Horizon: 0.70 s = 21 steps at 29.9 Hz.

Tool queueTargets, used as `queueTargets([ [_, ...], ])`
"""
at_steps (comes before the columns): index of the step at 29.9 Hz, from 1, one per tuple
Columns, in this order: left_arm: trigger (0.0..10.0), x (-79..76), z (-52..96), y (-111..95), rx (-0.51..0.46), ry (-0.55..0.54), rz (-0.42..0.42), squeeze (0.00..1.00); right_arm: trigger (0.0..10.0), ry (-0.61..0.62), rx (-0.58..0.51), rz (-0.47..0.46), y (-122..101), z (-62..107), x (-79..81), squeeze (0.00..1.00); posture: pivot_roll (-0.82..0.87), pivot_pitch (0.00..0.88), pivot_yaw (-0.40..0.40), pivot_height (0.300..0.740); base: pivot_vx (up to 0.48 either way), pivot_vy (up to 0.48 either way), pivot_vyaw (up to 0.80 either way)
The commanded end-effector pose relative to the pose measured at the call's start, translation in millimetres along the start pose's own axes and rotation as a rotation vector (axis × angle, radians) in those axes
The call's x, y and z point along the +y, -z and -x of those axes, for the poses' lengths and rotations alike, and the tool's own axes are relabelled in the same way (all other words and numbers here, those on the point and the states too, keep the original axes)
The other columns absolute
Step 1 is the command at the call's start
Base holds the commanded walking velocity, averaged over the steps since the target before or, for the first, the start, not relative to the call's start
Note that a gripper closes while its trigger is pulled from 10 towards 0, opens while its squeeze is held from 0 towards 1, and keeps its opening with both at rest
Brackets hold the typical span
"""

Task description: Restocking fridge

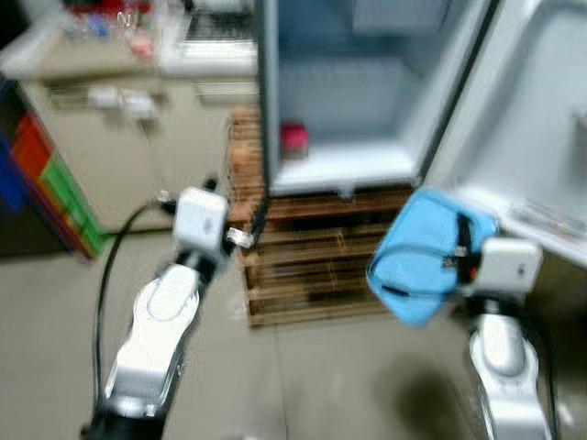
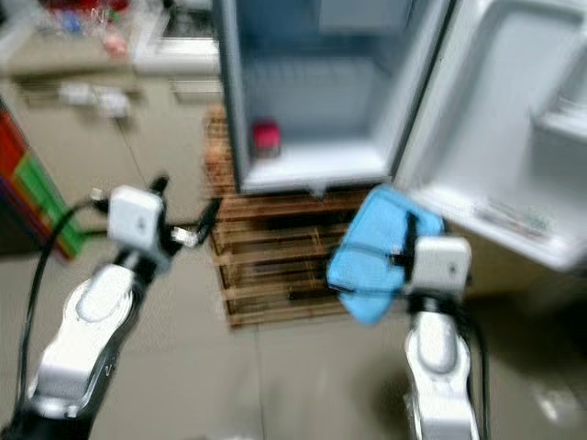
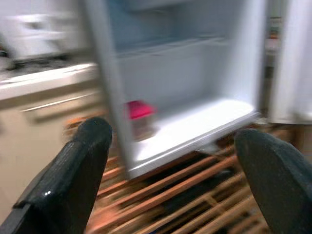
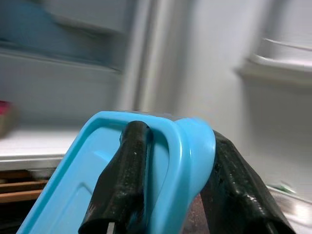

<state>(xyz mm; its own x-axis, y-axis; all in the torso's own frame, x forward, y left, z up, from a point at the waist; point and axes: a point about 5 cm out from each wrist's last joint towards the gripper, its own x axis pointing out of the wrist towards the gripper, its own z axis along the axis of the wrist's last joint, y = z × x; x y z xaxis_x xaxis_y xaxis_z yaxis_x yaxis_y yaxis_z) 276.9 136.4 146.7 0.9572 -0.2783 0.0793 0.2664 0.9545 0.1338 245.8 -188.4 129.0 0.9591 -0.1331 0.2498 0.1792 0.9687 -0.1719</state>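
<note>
I am standing in front of the open fridge (image 1: 339, 92), and everything looks a bit blurry. My right gripper (image 1: 459, 252) holds a blue box (image 1: 417, 266) up in the air, just in front of the fridge and a little below its bottom shelf. I think I carry it high like that so I can slide it straight onto the shelf. My right wrist view shows what my eyes cannot: one black finger (image 4: 122, 180) lies over the top of the blue lid and the other finger presses under the rim, so the edge of the box is pinched tight between them. My left gripper (image 1: 240, 236) holds nothing. In my left wrist view its two fingers (image 3: 73, 180) stand wide apart, with the fridge shelf between them, far off. That view also shows the small jar with a pink lid (image 3: 140, 119) sitting on the left side of the bottom shelf, so the room for my box is to the right of it. My eyes show more around me: the fridge stands on a wooden pallet (image 1: 312, 266), its door (image 1: 541, 119) swings open on my right, and a counter (image 1: 119, 55) with small things is off to my left.
</note>
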Motion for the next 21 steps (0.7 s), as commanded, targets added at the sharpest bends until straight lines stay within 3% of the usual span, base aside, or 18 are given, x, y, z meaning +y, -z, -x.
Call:
queueTargets([
  [1, 10.0, -9.2, -5.0, -1.6, 0.004, 0.042, 0.01, 0.0, 0.0, 0.024, -0.022, 0.004, -3.7, -2.1, -7.5, 0.19, -0.08, 0.078, 0.016, 0.74, 0.48, 0.0, 0.0],
  [14, 10.0, -16.5, -10.1, -4.9, -0.003, 0.074, 0.064, 0.0, 0.0, 0.01, -0.017, -0.016, -3.6, -8.0, -4.5, 0.2, -0.09, 0.07, 0.021, 0.74, 0.48, 0.0, 0.0],
  [21, 10.0, -15.4, -10.7, -13.3, -0.036, 0.061, 0.097, 0.0, 0.0, -0.032, -0.033, -0.08, -14.0, -21.9, 2.3, 0.19, -0.08, 0.078, 0.021, 0.74, 0.466, 0.0, 0.0],
])
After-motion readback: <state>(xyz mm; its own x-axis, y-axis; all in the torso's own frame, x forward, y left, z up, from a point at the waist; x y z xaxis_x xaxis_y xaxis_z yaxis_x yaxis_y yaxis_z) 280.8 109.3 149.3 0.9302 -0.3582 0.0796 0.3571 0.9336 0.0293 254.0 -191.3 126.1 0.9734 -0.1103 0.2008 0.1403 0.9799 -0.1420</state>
